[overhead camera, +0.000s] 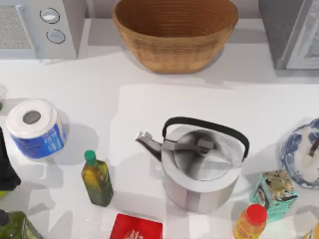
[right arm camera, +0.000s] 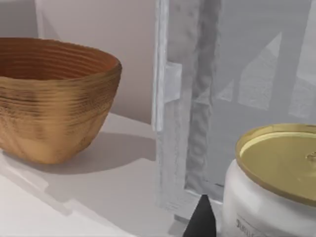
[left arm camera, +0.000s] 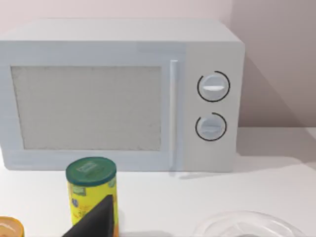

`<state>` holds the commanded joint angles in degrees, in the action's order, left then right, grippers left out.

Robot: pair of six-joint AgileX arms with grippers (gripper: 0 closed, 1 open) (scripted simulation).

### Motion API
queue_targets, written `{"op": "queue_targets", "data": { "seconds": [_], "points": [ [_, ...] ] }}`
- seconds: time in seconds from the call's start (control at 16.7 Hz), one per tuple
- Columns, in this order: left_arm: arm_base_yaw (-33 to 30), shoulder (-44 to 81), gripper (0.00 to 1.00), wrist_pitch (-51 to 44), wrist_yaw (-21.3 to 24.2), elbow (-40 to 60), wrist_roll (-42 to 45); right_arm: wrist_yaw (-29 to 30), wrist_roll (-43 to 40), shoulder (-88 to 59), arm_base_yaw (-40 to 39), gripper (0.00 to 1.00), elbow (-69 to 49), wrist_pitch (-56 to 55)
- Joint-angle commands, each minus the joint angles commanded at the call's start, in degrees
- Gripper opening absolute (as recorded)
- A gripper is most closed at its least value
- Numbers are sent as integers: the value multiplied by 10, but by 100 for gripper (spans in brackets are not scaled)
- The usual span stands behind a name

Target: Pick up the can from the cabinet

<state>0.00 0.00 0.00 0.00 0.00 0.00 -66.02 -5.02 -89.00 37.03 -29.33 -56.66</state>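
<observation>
Our left arm (overhead camera: 6, 167) shows as a dark mass at the left edge of the table, beside the white paper roll in a blue wrapper (overhead camera: 34, 128). Its wrist is held low and about level, facing the front of the pale grey microwave with two round dials (left arm camera: 118, 96). A dark tip of the left gripper (left arm camera: 94, 222) juts up in front of the yellow cylindrical can with a green lid (left arm camera: 92, 195). We cannot tell how wide this gripper stands, or whether it touches the can. The can stands upright on the white table (left arm camera: 266, 173), in front of the microwave door and apart from it, not in the cabinet.

Our right arm is also held low and level, facing the grey cabinet with a pale door (right arm camera: 232, 94). A dark tip of the right gripper (right arm camera: 201, 219) rises just beside a white jar with a gold lid (right arm camera: 276, 182); its opening we cannot tell. The brown woven basket (right arm camera: 49, 98) sits beside the cabinet, apart from it.
</observation>
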Motion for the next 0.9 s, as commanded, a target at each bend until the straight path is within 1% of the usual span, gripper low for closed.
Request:
{"op": "queue_targets", "data": {
  "seconds": [0.24, 0.36, 0.48, 0.66, 0.9],
  "points": [
    [0, 0, 100, 0, 0, 0, 0, -153, -12, -221, 83, 0, -66, -130],
    [0, 0, 100, 0, 0, 0, 0, -213, -16, -304, 115, 0, -90, -180],
    [0, 0, 100, 0, 0, 0, 0, -257, -19, -363, 138, 0, -108, -216],
    [0, 0, 100, 0, 0, 0, 0, -290, -22, -406, 156, 0, -121, -243],
    [0, 0, 100, 0, 0, 0, 0, -291, -22, -408, 157, 0, -122, -245]
  ]
}}
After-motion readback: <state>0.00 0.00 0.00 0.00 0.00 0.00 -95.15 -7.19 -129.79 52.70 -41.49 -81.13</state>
